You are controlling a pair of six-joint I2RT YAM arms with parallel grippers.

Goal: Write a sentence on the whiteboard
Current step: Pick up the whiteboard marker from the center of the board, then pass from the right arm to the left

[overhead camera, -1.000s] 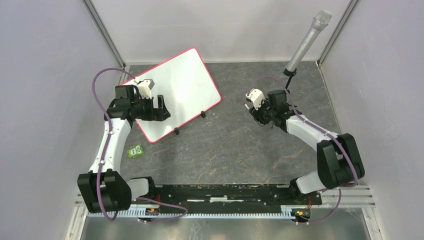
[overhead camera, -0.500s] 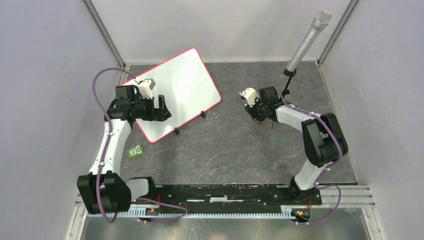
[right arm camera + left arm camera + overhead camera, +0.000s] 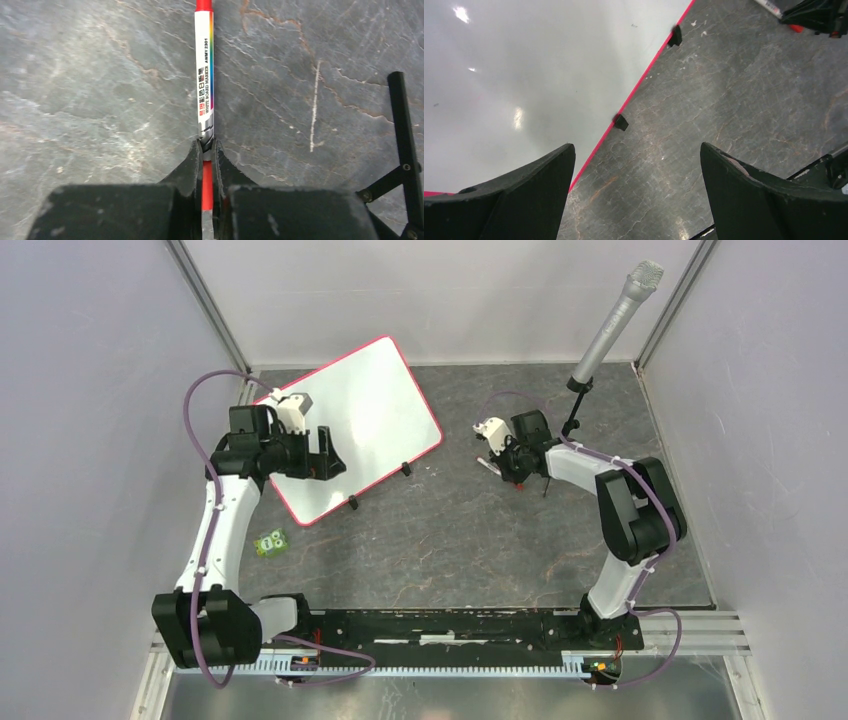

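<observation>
One whiteboard [image 3: 370, 410], two black clips [image 3: 404, 468], one red marker [image 3: 204, 75] pinched in right claw [image 3: 205, 150], left claw [image 3: 636, 147] spread wide, empty.

The left arm [image 3: 225, 525] and right arm [image 3: 575, 468] look alike: white link shells between bulky black joint housings. A purple cable [image 3: 189, 415] runs along each arm. A small white camera block [image 3: 291, 412] tops each wrist. The fingers [image 3: 519, 200] are matte black wedges.
</observation>
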